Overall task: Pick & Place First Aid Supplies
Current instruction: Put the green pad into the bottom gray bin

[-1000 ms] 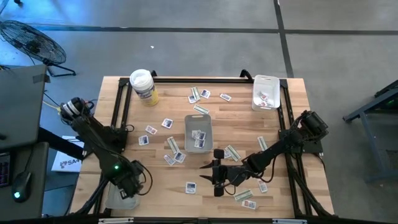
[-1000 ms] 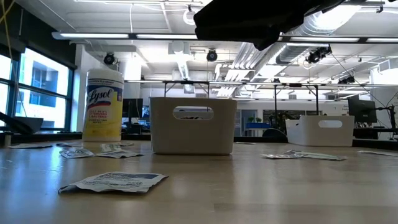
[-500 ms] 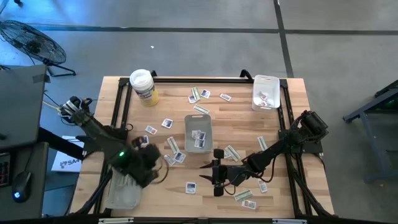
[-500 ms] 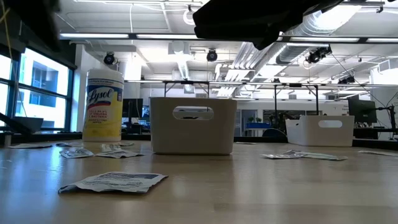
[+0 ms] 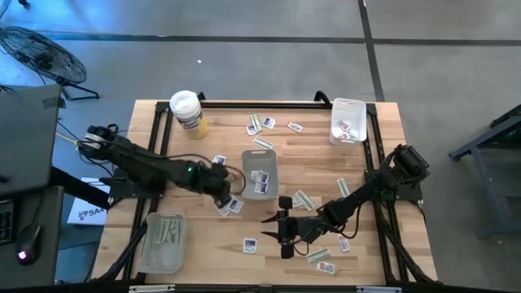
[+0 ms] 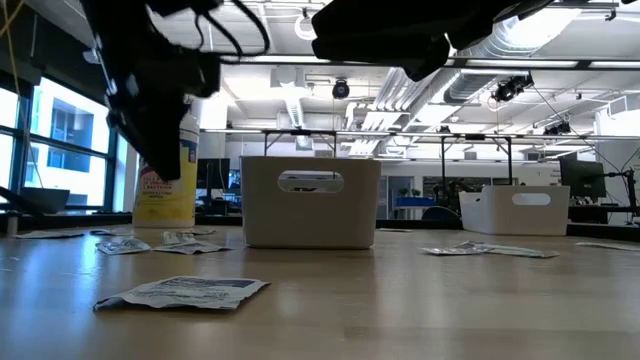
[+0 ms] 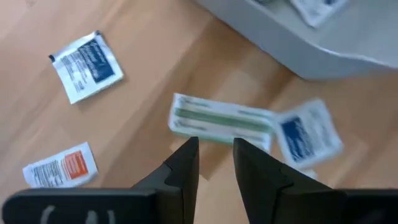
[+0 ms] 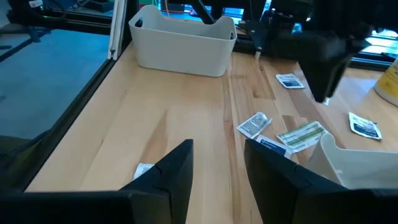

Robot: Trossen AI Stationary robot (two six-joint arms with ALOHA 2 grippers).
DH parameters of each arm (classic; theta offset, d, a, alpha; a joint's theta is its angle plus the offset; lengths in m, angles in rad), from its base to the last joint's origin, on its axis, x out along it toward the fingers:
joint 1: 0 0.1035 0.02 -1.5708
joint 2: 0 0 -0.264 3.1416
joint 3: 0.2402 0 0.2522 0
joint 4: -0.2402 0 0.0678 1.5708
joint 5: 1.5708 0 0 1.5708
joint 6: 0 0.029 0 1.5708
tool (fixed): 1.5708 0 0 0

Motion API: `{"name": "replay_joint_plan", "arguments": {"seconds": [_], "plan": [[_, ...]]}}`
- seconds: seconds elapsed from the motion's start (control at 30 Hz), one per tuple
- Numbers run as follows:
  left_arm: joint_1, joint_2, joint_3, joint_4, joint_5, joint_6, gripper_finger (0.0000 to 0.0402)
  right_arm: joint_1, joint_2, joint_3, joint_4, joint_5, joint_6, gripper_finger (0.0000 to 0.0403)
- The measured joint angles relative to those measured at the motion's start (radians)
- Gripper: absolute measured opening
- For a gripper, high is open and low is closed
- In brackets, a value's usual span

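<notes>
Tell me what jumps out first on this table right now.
The left pincer hovers open over a green-striped strip packet beside the centre tray. Small packets lie scattered across the wooden table, and the right pincer hangs open near the front edge.

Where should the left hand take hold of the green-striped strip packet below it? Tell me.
Come straight down with the left hand and pinch the green-striped strip packet across its narrow width near the middle. It lies flat, one end overlapping a blue-printed packet, so the free end is probably safer.
</notes>
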Motion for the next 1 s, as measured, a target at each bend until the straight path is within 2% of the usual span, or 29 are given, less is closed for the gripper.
{"name": "replay_joint_plan", "arguments": {"seconds": [0.33, 0.43, 0.6, 1.0], "plan": [[0.129, 0.000, -0.125, 0.084, 0.073, 0.047, 0.0097, 0.000, 0.000, 0.000, -0.006, 0.000, 0.017, 0.0138], [0.144, 0.000, -0.165, 0.155, 0.083, 0.052, 0.0097, 0.000, 0.000, 0.000, -0.006, 0.001, 0.017, 0.0138], [0.157, 0.000, -0.218, 0.289, 0.164, 0.065, 0.0097, 0.000, 0.000, 0.000, -0.006, 0.002, 0.018, 0.0138], [0.156, 0.015, -0.230, 0.317, 0.116, 0.065, 0.0097, 0.000, 0.000, 0.000, -0.006, 0.004, 0.018, 0.0138]]}}
